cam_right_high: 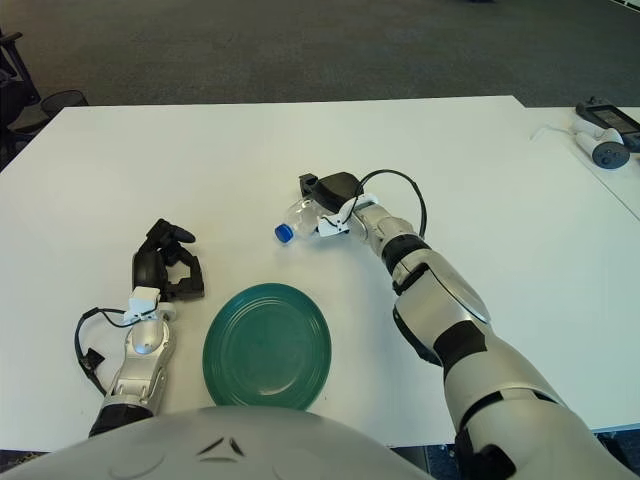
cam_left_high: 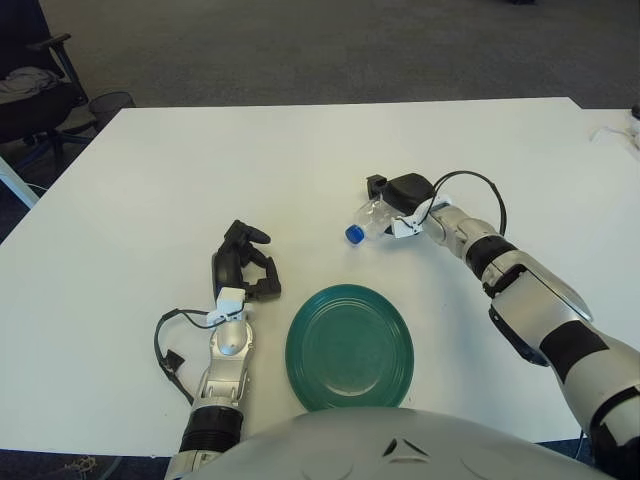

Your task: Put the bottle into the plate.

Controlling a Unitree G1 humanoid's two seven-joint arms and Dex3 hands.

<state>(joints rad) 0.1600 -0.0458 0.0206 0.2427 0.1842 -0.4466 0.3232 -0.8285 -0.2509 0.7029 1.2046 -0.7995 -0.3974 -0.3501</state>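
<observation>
The left hand, fingers loosely curled and holding nothing, shows at ten o'clock of the round green plastic plate. One clear plastic bottle with a blue cap lies on the white table at twelve o'clock of the one plate. The right hand wraps its body — a smooth, light bottle could slip or roll if that hold is shallow.

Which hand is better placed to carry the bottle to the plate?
Right. The right hand is closed on the bottle just beyond the green plate; the left hand sits left of the plate, holding nothing.
</observation>
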